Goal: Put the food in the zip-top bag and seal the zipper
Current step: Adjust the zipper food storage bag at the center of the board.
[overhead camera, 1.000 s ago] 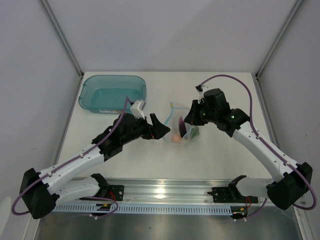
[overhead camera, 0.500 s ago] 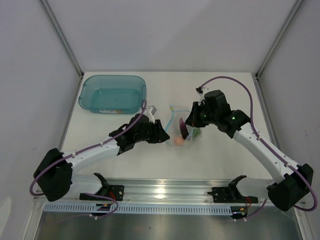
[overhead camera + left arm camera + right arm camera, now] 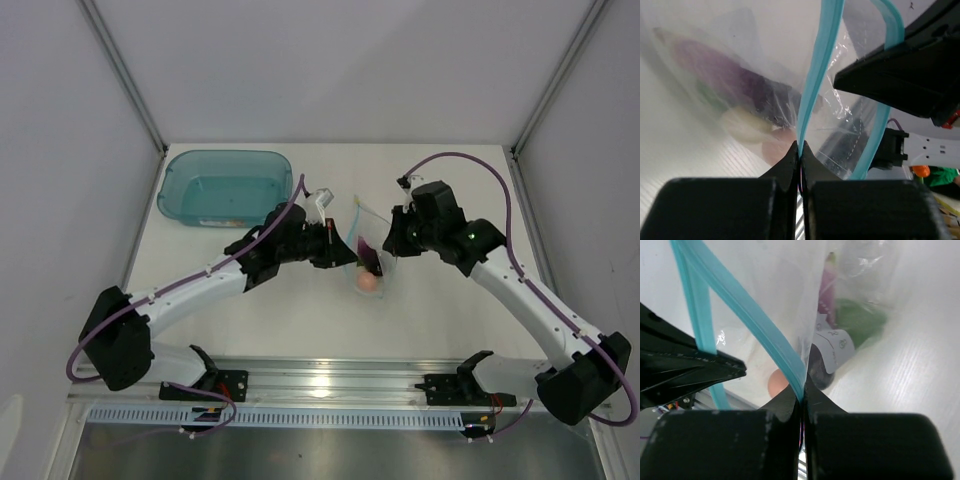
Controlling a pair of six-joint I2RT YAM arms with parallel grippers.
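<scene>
Bag (image 3: 715, 55) held mouth-up (food (image 3: 740, 122) at bottom), left claw (image 3: 801, 148), right claw (image 3: 802, 394) each pinching zipper (image 3: 815, 75).

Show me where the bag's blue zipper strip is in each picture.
Top external: the zipper strip is a thin line at centre.
Left wrist: the strip runs from top centre down into the shut left hand.
Right wrist: the strip slants from top left down into the shut right hand.
Shared landmark: the purple eggplant inside the bag.
</scene>
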